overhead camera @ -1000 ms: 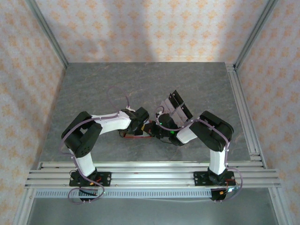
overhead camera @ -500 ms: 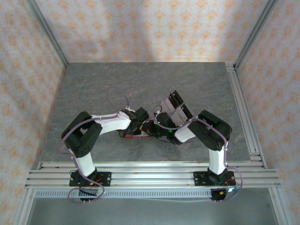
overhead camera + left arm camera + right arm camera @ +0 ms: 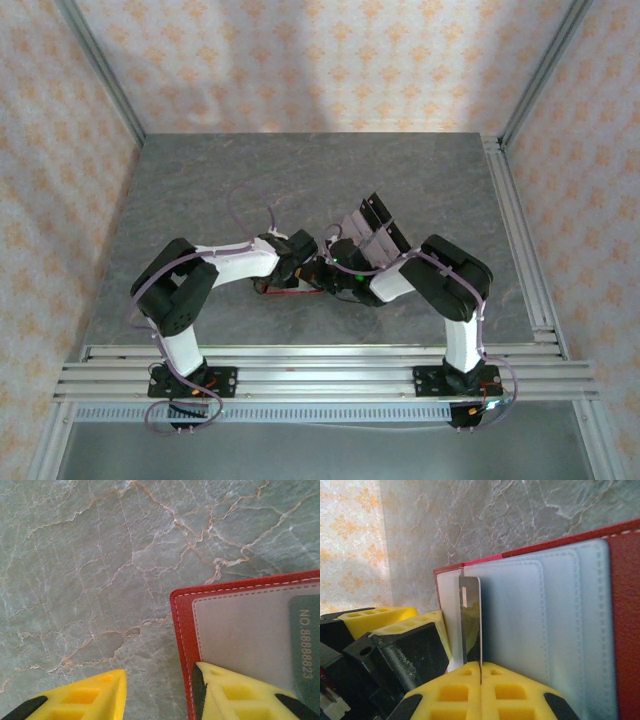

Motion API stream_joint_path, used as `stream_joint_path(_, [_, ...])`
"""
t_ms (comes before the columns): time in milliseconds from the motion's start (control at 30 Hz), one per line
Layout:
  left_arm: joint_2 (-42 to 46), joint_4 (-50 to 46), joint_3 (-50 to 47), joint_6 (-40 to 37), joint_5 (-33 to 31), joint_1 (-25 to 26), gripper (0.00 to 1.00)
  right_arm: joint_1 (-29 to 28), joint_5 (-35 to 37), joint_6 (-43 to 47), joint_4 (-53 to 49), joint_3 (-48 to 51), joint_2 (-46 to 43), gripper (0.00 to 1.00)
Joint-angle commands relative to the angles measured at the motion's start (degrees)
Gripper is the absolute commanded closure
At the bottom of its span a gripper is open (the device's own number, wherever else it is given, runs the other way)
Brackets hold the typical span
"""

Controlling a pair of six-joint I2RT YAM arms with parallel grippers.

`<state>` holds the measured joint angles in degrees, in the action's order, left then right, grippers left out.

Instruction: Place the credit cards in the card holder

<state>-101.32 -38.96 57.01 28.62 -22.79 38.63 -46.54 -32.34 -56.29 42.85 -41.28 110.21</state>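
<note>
Can see just 1 red sliver of the card holder (image 3: 284, 291) from above, the rest buried beneath both wrists. Cropped at right and bottom in the left wrist view, along with the grey card (image 3: 306, 650) under its window. Cannot see the lower end of the edge-on card (image 3: 471, 625), swallowed between the pads of the right gripper (image 3: 480, 669).

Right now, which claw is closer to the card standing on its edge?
Right. The right gripper is shut on the card, pinching its near end. The left gripper stands open beside it, one finger on the wallet, the other over the table.
</note>
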Motion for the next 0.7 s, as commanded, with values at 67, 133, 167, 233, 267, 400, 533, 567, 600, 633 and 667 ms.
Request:
stream_joint_path(67, [-0.7,0.0,-1.0,0.8,0.5,0.0,0.6,-0.3,0.3,3.6,-8.3,-0.3,-1.5,0.73])
stream_joint_path(133, [-0.6,0.0,-0.9,0.8,0.6,0.0,0.6,0.0,0.9,4.7,-10.9,-0.1,-3.4,0.66])
stream_joint_path(167, [-0.6,0.1,-0.9,0.8,0.7,0.0,0.6,0.2,1.0,5.3,-12.0,0.2,-4.2,0.63])
stream_joint_path(233, [-0.5,0.1,-0.9,1.0,0.9,0.0,0.6,0.6,1.2,6.3,-14.2,0.2,-5.4,0.6])
stream_joint_path(267, [-0.4,0.1,-0.9,1.1,1.0,0.0,0.6,0.9,1.2,6.8,-15.1,0.3,-5.9,0.59])
stream_joint_path(400, [0.6,0.0,-0.9,1.6,1.5,-0.2,0.6,1.9,1.6,8.3,-18.8,0.6,-8.2,0.58])
stream_joint_path(533, [2.7,0.0,-0.8,1.6,2.4,-1.0,0.6,2.6,2.2,10.8,-24.2,-0.6,-10.8,0.57])
stream_joint_path(567, [3.5,0.0,-0.8,1.7,2.8,-1.3,0.6,2.6,2.3,11.7,-26.1,-1.4,-11.4,0.57])
stream_joint_path(600, [4.3,0.0,-0.9,1.6,3.3,-1.7,0.6,2.6,2.4,12.6,-28.2,-2.3,-11.9,0.57])
stream_joint_path(633, [5.1,0.3,-1.0,1.6,3.7,-2.0,0.6,2.6,2.6,13.4,-29.8,-3.1,-12.3,0.57])
stream_joint_path(667, [6.1,0.3,-1.1,1.6,4.3,-2.3,0.6,2.6,2.9,14.2,-31.7,-4.0,-12.6,0.57])
